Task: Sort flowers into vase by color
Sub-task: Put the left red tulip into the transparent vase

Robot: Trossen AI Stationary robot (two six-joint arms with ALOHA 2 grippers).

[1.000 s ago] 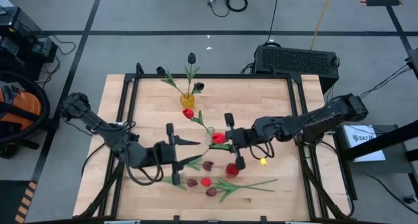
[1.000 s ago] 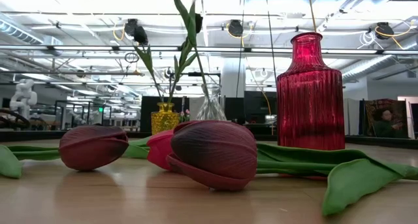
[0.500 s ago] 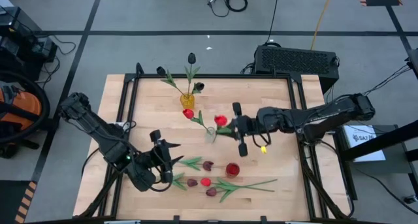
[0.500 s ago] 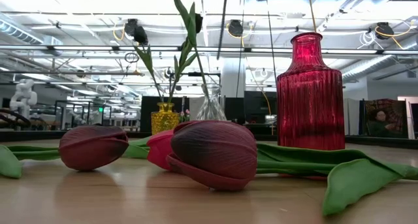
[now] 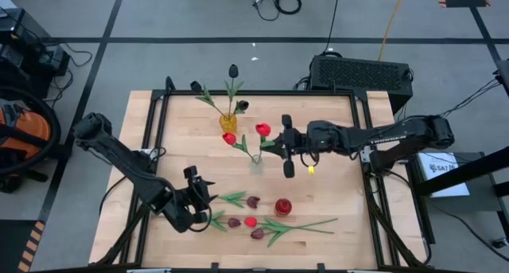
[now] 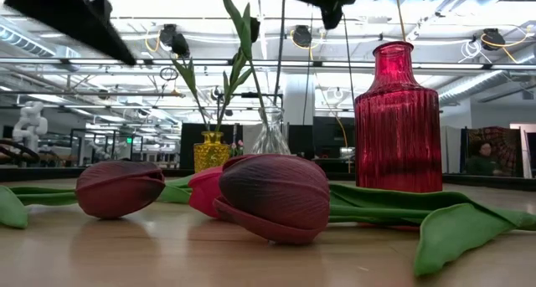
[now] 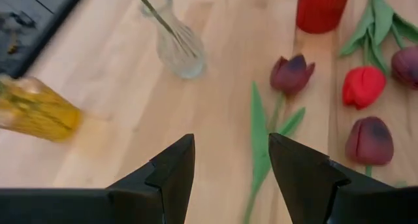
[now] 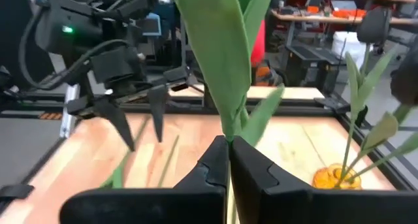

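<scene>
On the pale butcher-block table (image 5: 183, 122), the right gripper (image 5: 287, 148) pinches a bright red tulip (image 5: 262, 130) by its thin stem beside the clear glass vase (image 5: 256, 163). The left gripper (image 5: 198, 195), fingers spread and empty, hovers near loose maroon tulips (image 5: 253, 201) by the ribbed red vase (image 5: 283, 206).

The place is a robotics lab or workshop hall. The wooden tabletop (image 5: 334, 114) sits in a black metal frame on a grey concrete floor (image 5: 159, 18) marked with dark tape lines, with loose cables (image 5: 278, 2) and a black equipment box (image 5: 362, 72) beside it. Across the room run exposed ceiling pipes and strip lights (image 6: 126, 63), further workbenches (image 8: 313, 15), office chairs (image 8: 373, 33), and a seated person (image 6: 481, 157).
</scene>
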